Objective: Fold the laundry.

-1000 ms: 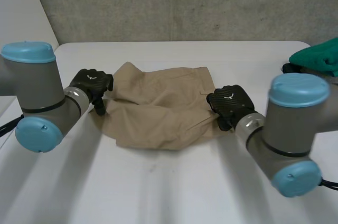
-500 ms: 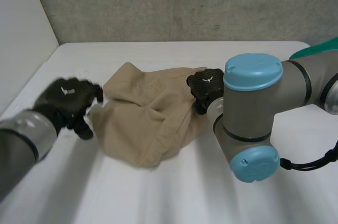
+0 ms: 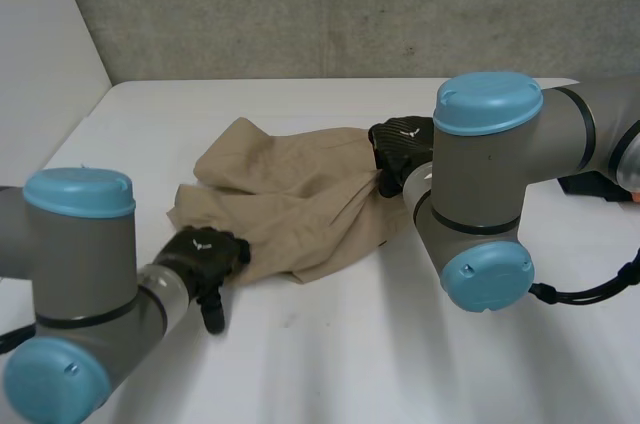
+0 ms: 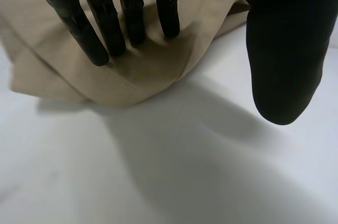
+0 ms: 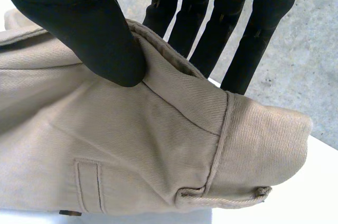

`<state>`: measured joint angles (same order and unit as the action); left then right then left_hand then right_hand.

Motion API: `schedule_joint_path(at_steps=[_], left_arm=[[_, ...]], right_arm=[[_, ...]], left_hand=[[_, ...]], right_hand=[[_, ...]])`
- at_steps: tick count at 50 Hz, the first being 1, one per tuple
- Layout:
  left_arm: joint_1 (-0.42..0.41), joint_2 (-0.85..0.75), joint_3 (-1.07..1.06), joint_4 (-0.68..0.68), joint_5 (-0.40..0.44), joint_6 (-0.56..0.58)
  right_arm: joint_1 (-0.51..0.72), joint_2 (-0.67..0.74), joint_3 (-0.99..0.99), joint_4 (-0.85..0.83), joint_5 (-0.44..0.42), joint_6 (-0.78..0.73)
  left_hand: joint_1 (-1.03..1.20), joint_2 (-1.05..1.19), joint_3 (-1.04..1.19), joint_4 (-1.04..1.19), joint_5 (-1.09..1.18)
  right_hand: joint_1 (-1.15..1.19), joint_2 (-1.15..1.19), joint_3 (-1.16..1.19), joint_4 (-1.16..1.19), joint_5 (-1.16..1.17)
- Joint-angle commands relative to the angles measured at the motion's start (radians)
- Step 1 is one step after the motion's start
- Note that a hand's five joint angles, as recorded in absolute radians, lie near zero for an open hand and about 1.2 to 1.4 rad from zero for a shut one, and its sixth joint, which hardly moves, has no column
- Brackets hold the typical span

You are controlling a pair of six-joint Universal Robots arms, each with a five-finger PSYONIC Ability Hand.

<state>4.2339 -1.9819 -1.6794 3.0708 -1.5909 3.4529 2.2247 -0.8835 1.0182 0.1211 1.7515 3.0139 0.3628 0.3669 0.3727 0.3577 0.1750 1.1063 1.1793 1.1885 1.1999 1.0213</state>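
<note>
Now a crumpled tan cotton pair of trousers (image 3: 300, 204) lies in the middle of the white table (image 3: 350, 344), bunched into soft folds, with its waistband end toward the robot's right arm.

The left hand (image 3: 205, 256) sits at the near edge of the trousers, at the corner closest to the robot. In the left wrist view its fingers (image 4: 100, 49) are straight and spread, and their tips rest on the tan cloth (image 4: 158, 71) just inside its folded edge. The thumb (image 4: 285, 49) hangs apart over bare table (image 4: 185, 171), so this hand holds nothing.

The right hand (image 3: 402, 142) is at the waistband on the far right side of the trousers. In the right wrist view its thumb (image 5: 79, 23) presses down on the waistband while the fingers (image 5: 248, 49) stand behind it, pinching the band between them. A belt loop (image 5: 222, 139) and a narrow pocket welt (image 5: 87, 187) show on the cloth (image 5: 158, 145) below the thumb.

A dark object (image 3: 595, 186) lies on the table beyond the right arm; what it is I cannot tell.
</note>
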Motion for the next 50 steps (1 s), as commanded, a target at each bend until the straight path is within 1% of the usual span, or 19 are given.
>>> schedule_joint_path(at_steps=[1, 8, 16, 20, 22, 26, 29, 30, 31, 34, 38, 39, 42, 43, 45, 46, 47, 48, 50], left_arm=[[-0.015, -0.047, 0.091, 0.097, -0.076, 0.057], [-0.025, -0.124, 0.168, 0.131, -0.098, 0.135], [-0.029, -0.205, 0.268, 0.155, -0.146, 0.196], [-0.028, -0.233, 0.303, 0.209, -0.158, 0.233], [-0.026, -0.248, 0.319, 0.238, -0.159, 0.262], [-0.022, -0.271, 0.337, 0.269, -0.155, 0.310], [-0.022, -0.276, 0.343, 0.275, -0.146, 0.331], [-0.022, -0.273, 0.343, 0.275, -0.146, 0.334], [-0.020, -0.262, 0.339, 0.273, -0.146, 0.341], [-0.022, -0.216, 0.326, 0.258, -0.150, 0.338], [-0.026, -0.069, 0.282, 0.175, -0.143, 0.313], [-0.031, 0.013, 0.271, 0.127, -0.135, 0.298], [-0.031, 0.144, 0.265, 0.036, -0.110, 0.267], [-0.029, 0.228, 0.268, -0.024, -0.088, 0.246], [-0.022, 0.306, 0.277, -0.090, -0.060, 0.226], [-0.009, 0.378, 0.296, -0.140, -0.031, 0.218], [-0.003, 0.411, 0.308, -0.167, -0.014, 0.212], [0.007, 0.461, 0.332, -0.223, 0.024, 0.200], [0.017, 0.498, 0.358, -0.266, 0.054, 0.190]], right_arm=[[0.000, -0.011, 0.037, 0.008, -0.013, 0.000], [-0.010, -0.012, 0.063, 0.006, -0.030, 0.000], [-0.026, -0.017, 0.085, 0.008, -0.050, -0.003], [-0.033, -0.023, 0.102, 0.006, -0.061, -0.007], [-0.036, -0.028, 0.112, 0.003, -0.066, -0.015], [-0.042, -0.032, 0.128, 0.002, -0.069, -0.029], [-0.046, -0.038, 0.135, 0.002, -0.069, -0.039], [-0.048, -0.040, 0.137, 0.003, -0.069, -0.043], [-0.051, -0.043, 0.140, 0.006, -0.069, -0.050], [-0.056, -0.058, 0.143, 0.011, -0.067, -0.072], [-0.068, -0.118, 0.169, 0.029, -0.070, -0.156], [-0.076, -0.155, 0.181, 0.041, -0.070, -0.214], [-0.088, -0.222, 0.203, 0.055, -0.070, -0.320], [-0.095, -0.273, 0.215, 0.063, -0.070, -0.393], [-0.106, -0.331, 0.227, 0.071, -0.066, -0.463], [-0.120, -0.394, 0.238, 0.080, -0.069, -0.522], [-0.128, -0.428, 0.243, 0.086, -0.069, -0.553], [-0.135, -0.486, 0.246, 0.092, -0.070, -0.594], [-0.143, -0.544, 0.250, 0.098, -0.075, -0.615]], left_hand=[[0.018, 0.014, 0.008, 0.023, 0.031], [0.074, 0.070, 0.064, 0.079, 0.087], [0.259, 0.255, 0.249, 0.264, 0.272], [0.276, 0.272, 0.266, 0.281, 0.290], [0.332, 0.328, 0.322, 0.337, 0.345], [0.473, 0.469, 0.463, 0.478, 0.486], [0.824, 0.820, 0.814, 0.829, 0.837], [1.023, 1.019, 1.013, 1.028, 1.036], [1.033, 1.029, 1.023, 1.038, 1.047], [1.033, 1.029, 1.024, 1.039, 1.047], [1.033, 1.029, 1.024, 1.039, 1.047], [1.033, 1.029, 1.024, 1.039, 1.047], [1.033, 1.029, 1.024, 1.039, 1.047], [1.033, 1.029, 1.024, 1.039, 1.047], [1.033, 1.029, 1.024, 1.039, 1.047], [1.033, 1.029, 1.024, 1.039, 1.047], [1.033, 1.029, 1.024, 1.039, 1.047], [1.033, 1.029, 1.024, 1.039, 1.047], [1.033, 1.029, 1.024, 1.039, 1.047]], right_hand=[[0.290, 0.217, 0.208, 0.196, 0.200], [0.290, 0.217, 0.208, 0.196, 0.200], [0.290, 0.217, 0.208, 0.196, 0.200], [0.290, 0.217, 0.208, 0.196, 0.200], [0.290, 0.217, 0.208, 0.196, 0.200], [0.290, 0.217, 0.208, 0.196, 0.200], [0.290, 0.217, 0.208, 0.196, 0.200], [0.290, 0.217, 0.208, 0.196, 0.200], [0.290, 0.217, 0.208, 0.196, 0.200], [0.290, 0.217, 0.208, 0.196, 0.200], [0.290, 0.217, 0.208, 0.196, 0.200], [0.290, 0.217, 0.208, 0.196, 0.200], [0.290, 0.217, 0.208, 0.196, 0.200], [0.290, 0.217, 0.208, 0.196, 0.200], [0.290, 0.217, 0.208, 0.196, 0.200], [0.290, 0.217, 0.208, 0.196, 0.200], [0.290, 0.217, 0.208, 0.196, 0.200], [0.290, 0.217, 0.208, 0.196, 0.200], [0.290, 0.217, 0.208, 0.196, 0.200]])
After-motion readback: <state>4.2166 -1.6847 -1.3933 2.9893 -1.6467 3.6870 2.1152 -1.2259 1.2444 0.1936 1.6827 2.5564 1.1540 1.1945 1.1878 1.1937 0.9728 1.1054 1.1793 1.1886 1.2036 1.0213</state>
